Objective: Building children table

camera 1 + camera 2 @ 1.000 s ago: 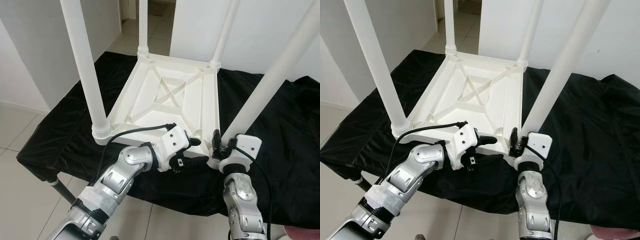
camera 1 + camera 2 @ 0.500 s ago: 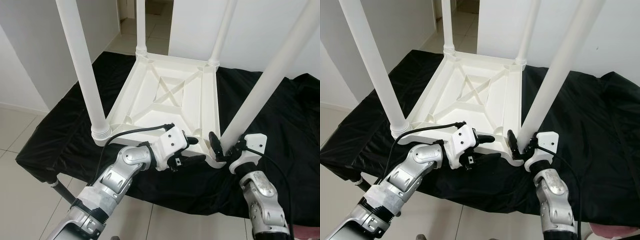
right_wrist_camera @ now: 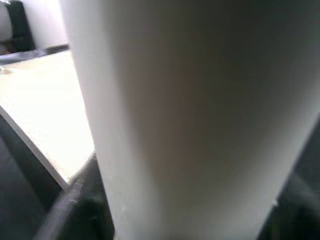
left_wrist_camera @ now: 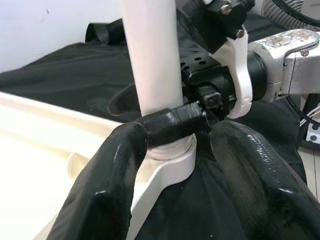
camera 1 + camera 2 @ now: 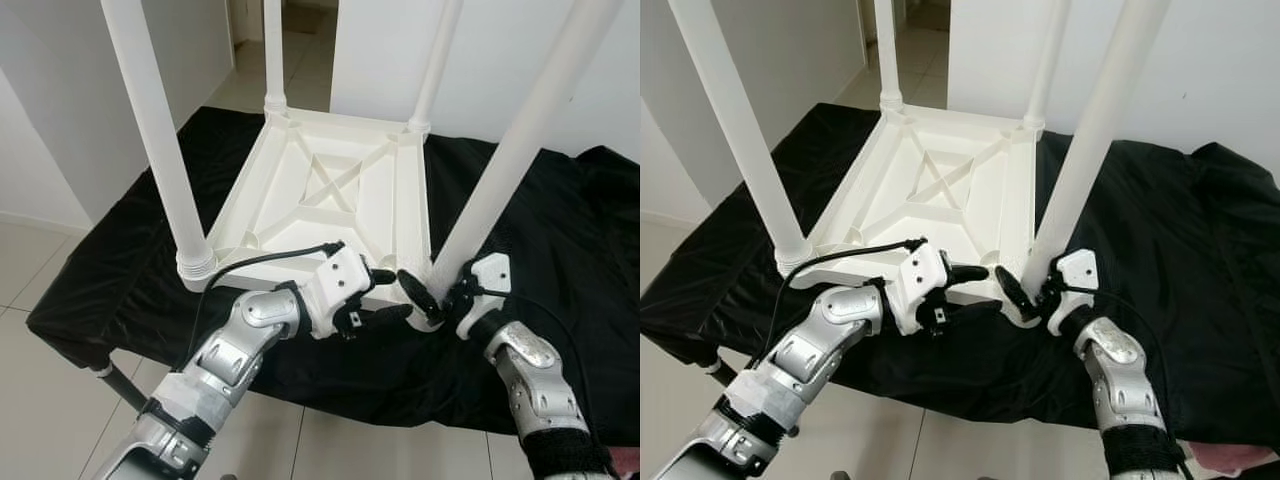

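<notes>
A white plastic children's table (image 5: pixel 345 190) lies upside down on a black cloth, its legs pointing up. My right gripper (image 5: pixel 435 295) is shut on the base of the near-right leg (image 5: pixel 510 160). In the left wrist view one of its black fingers (image 4: pixel 175 125) wraps across that leg (image 4: pixel 150 55) just above the socket. My left gripper (image 5: pixel 386 296) is open at the table's near rim beside that corner. One of its fingers (image 4: pixel 105 190) lies over the table's underside and the other over the cloth. The right wrist view looks at the leg (image 3: pixel 190 125) from very close.
The black cloth (image 5: pixel 560 250) covers a low stand and hangs over its front edge. The near-left leg (image 5: pixel 150 130) and two far legs (image 5: pixel 272 50) stand upright. Tiled floor (image 5: pixel 40 400) lies in front and to the left, white walls behind.
My right forearm has swung out to the right and its gripper has turned around the base of the near-right leg. The left gripper stays at the rim. The camera has shifted slightly.
</notes>
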Controlling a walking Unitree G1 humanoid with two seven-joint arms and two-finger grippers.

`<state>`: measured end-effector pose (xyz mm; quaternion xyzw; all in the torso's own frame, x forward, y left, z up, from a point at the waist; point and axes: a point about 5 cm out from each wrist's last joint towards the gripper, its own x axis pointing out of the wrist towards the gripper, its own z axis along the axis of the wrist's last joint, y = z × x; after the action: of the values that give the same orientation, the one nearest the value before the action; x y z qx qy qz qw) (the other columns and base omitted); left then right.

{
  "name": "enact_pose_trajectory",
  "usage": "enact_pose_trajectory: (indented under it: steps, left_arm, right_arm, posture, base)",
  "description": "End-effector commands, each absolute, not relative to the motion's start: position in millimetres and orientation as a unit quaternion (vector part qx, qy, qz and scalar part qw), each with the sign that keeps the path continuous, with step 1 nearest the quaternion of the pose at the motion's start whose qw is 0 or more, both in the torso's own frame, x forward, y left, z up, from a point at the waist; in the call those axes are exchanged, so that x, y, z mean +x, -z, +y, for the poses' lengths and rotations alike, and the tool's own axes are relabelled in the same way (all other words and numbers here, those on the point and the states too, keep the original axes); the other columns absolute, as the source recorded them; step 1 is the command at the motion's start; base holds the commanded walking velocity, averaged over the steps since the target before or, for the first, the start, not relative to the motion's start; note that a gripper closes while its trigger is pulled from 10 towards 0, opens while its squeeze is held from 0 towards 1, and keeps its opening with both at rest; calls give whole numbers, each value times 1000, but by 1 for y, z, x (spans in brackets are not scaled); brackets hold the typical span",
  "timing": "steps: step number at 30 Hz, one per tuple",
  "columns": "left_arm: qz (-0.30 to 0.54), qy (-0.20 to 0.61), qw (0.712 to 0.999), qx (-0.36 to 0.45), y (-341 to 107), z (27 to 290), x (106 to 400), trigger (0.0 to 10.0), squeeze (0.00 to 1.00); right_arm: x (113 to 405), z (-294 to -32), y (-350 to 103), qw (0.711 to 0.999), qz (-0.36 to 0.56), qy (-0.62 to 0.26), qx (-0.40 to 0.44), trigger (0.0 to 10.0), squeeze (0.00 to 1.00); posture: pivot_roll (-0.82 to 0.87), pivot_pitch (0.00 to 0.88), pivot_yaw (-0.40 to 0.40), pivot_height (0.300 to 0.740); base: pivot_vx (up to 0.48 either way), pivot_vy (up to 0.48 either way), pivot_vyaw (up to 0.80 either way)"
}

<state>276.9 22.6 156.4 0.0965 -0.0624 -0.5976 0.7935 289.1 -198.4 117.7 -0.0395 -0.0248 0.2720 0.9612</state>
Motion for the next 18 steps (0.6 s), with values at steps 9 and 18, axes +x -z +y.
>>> enact_pose_trajectory:
  steps: [9, 18]
  left_arm:
    - [-47, 623, 776, 93, -155, 26, 273, 10000, 0]
    - [-51, 620, 778, 92, -155, 24, 272, 10000, 0]
  right_arm:
    - [286, -202, -105, 953, -2, -300, -39, 0, 0]
    - [284, -204, -110, 964, -25, -264, -1, 10000, 0]
  posture:
    - [-72, 0, -22, 740]
    - [-76, 0, -31, 740]
  base:
    - [0, 0, 0]
    - [0, 0, 0]
